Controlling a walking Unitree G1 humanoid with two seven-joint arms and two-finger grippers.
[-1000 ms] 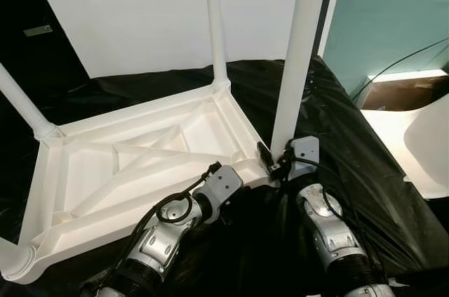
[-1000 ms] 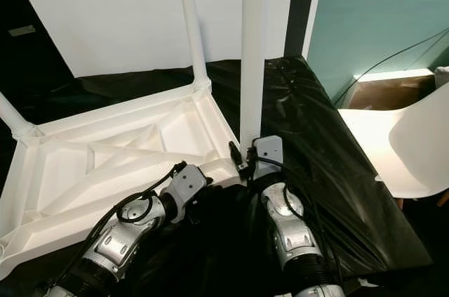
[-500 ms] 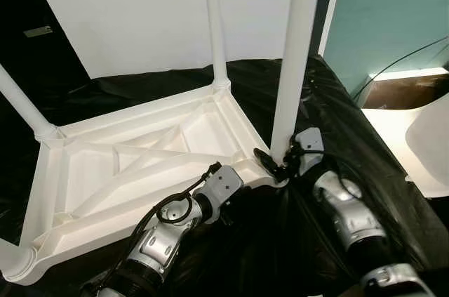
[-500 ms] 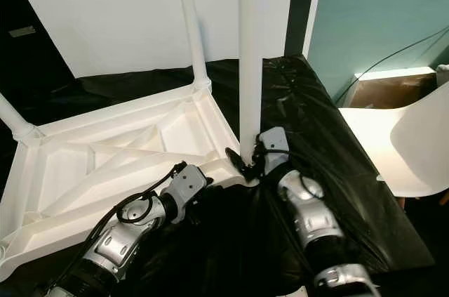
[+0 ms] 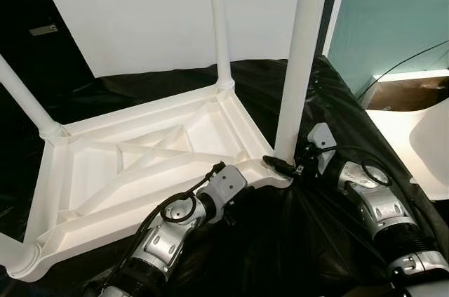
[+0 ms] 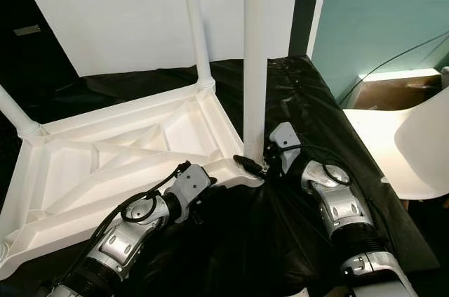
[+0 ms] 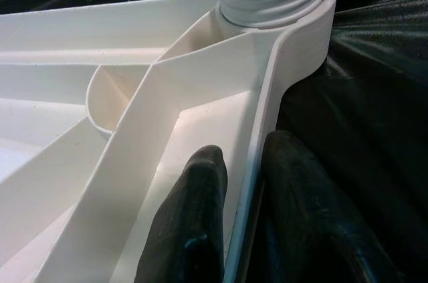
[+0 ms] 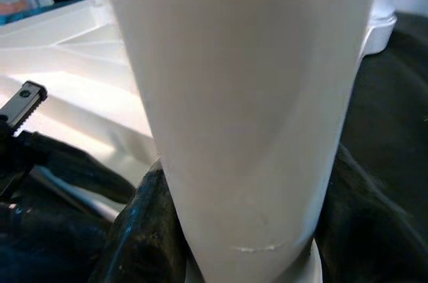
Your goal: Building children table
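A white children's table (image 5: 140, 163) lies upside down on a black plastic sheet (image 5: 337, 121). Its legs point up. The nearest right leg (image 5: 302, 65) stands in its corner socket. My right gripper (image 5: 284, 163) is shut on this leg just above the socket, and in the right wrist view black fingers (image 8: 144, 229) press both sides of the leg (image 8: 241, 96). My left gripper (image 7: 244, 223) is shut on the table's front rim (image 7: 267, 116), one finger inside and one outside. Another leg (image 5: 221, 23) stands at the back corner, a third (image 5: 28, 104) at the left.
A large white board (image 5: 140, 16) leans behind the table. A white chair (image 6: 421, 149) stands to the right by a teal wall (image 5: 400, 9), with a black cable near it. The sheet's right edge drops off close to my right arm.
My right arm has swung from in front of the leg round to its right side, still gripping the base. The left arm has stayed put. The camera shifted slightly.
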